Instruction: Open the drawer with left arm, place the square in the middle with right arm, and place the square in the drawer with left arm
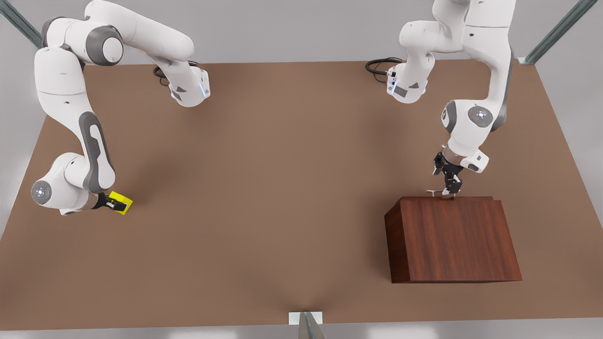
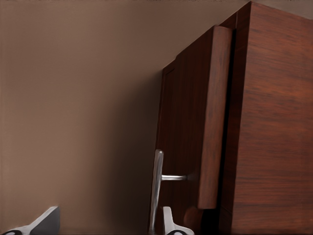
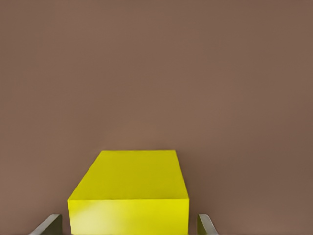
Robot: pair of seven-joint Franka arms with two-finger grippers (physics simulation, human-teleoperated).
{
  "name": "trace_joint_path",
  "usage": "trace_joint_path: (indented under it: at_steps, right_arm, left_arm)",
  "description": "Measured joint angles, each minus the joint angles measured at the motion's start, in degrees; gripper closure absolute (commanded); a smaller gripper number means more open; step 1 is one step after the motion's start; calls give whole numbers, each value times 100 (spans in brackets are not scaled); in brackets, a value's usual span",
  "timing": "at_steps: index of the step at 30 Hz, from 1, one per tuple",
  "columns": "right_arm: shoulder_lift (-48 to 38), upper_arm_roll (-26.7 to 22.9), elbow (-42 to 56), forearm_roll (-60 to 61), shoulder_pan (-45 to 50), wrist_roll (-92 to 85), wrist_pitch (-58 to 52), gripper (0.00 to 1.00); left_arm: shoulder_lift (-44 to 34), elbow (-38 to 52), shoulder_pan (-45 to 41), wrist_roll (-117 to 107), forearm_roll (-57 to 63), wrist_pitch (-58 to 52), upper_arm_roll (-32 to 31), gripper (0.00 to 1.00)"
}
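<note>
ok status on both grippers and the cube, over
Left gripper open at the drawer handle, drawer shut. Right gripper open, straddling the square on the table. Nothing in the way.

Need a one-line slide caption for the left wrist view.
Left gripper, fingers open astride the silver handle of the shut drawer.
</note>
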Motion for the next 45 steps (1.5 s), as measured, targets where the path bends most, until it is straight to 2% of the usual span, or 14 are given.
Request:
trace_joint_path:
  at_steps: [3,7,10,11,23,30,34,39,45]
  right_arm:
    - [101,0,4,-1,-13,-27,119,0]
    - [131,0,-38,-1,-16,-53,176,0]
    - [131,0,-10,0,-14,-68,224,19]
    - [130,0,-2,1,-14,-72,238,30]
    - [130,0,6,7,-5,-115,302,28]
    - [42,0,66,14,44,-148,233,28]
    - [-286,53,207,21,156,-135,-5,28]
    - [-1053,77,259,45,950,90,-704,29]
    - [-1387,960,546,173,1155,698,-1522,29]
  left_arm:
    - [-72,23,15,1,13,-197,-42,0]
    - [-81,22,13,6,703,-357,-51,0]
    - [-87,20,3,7,977,-437,-51,0]
    - [-98,21,1,7,1027,-465,-52,0]
    - [-297,124,-39,32,1158,-954,-65,0]
    - [-344,662,-29,9,1143,-1518,-220,0]
    - [-224,506,-119,-12,1126,-1411,-218,0]
    - [-93,492,-212,-33,1119,-1291,-227,0]
    - [25,480,-238,-53,1119,-1123,-227,0]
